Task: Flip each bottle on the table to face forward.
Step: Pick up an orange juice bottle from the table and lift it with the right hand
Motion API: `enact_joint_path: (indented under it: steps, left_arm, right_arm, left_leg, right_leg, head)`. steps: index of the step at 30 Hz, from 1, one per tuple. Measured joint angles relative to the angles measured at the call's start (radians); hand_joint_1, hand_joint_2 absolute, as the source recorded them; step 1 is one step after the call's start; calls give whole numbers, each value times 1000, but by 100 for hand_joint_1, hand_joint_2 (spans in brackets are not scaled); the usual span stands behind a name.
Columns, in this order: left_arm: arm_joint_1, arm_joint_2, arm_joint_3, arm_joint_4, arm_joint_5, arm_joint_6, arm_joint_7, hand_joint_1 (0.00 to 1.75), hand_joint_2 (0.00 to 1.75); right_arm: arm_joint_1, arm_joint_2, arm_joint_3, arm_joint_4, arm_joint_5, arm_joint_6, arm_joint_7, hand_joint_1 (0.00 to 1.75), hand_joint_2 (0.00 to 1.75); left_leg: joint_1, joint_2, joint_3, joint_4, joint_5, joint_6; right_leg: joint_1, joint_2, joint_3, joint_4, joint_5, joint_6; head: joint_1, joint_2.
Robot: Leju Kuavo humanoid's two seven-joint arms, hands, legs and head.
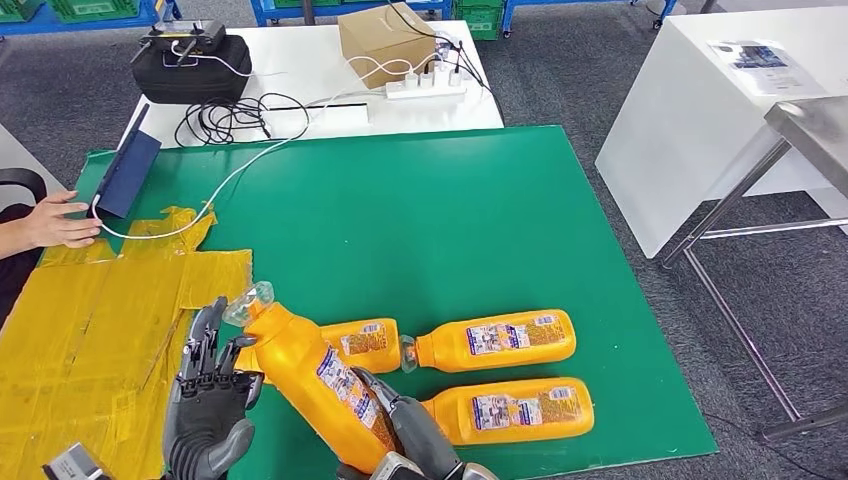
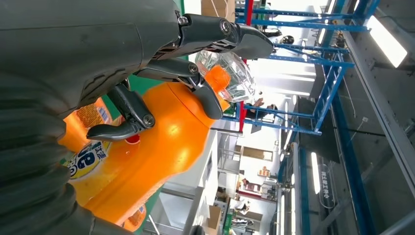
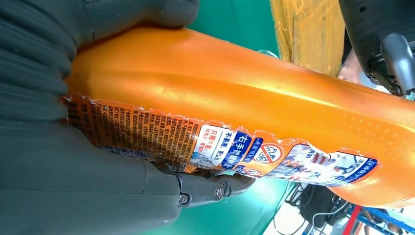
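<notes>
- Person's hand: at far left edge, resting by a dark blue tablet propped upright, white cable trailing from it toward the power strip.
- Yellow taped cardboard: flat at left, overlapping the green mat that covers the counter.
- Black case, cardboard box: on the white table behind the mat, well apart from the bottles.
- Left robot hand: fingers apart, set against the neck and shoulder of the held bottle; in the left wrist view, fingertips reaching over the clear cap, not closed around it.
- Held bottle: orange, lifted and tilted, cap up toward the cardboard, label side turned to the right; between the two robot hands.
- Right robot hand: wrapped around the lower body of the held bottle, thumb above and fingers below the torn label in the right wrist view.
- Bottle behind: lying flat, partly hidden by the held bottle.
- Upper right bottle: lying flat, cap pointing left, label up.
- Lower right bottle: lying flat just beside the right robot hand, label up.
- Steel-legged table: at far right, off the mat.
</notes>
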Motion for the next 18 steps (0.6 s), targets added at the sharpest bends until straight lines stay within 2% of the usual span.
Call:
enact_joint_path:
  steps: [6,9,14,18]
  left_arm:
    - [0,0,1,0,0,4,1,0,175]
    - [1,-2,4,0,0,10,3,0,175]
    - [42,-18,12,-6,4,16,15,0,175]
    - [66,-39,31,-22,9,8,17,0,175]
  right_arm:
    - [0,0,0,-3,0,-4,-2,175,175]
    - [8,0,-7,-17,-19,-48,-25,175,175]
    - [71,18,-69,-150,-157,-168,-170,175,175]
    - [134,45,-156,-281,-193,-152,-241,175,175]
  left_leg:
    - [0,0,0,0,0,0]
    - [0,0,0,0,0,0]
    - [0,0,-2,0,0,0]
    - [0,0,-3,0,0,0]
  right_leg:
    - [0,0,0,0,0,0]
    - [0,0,0,0,0,0]
    - [0,0,-2,0,0,0]
    - [0,0,-3,0,0,0]
  head:
    - [0,0]
    - [0,0]
    - [0,0]
    - [0,0]
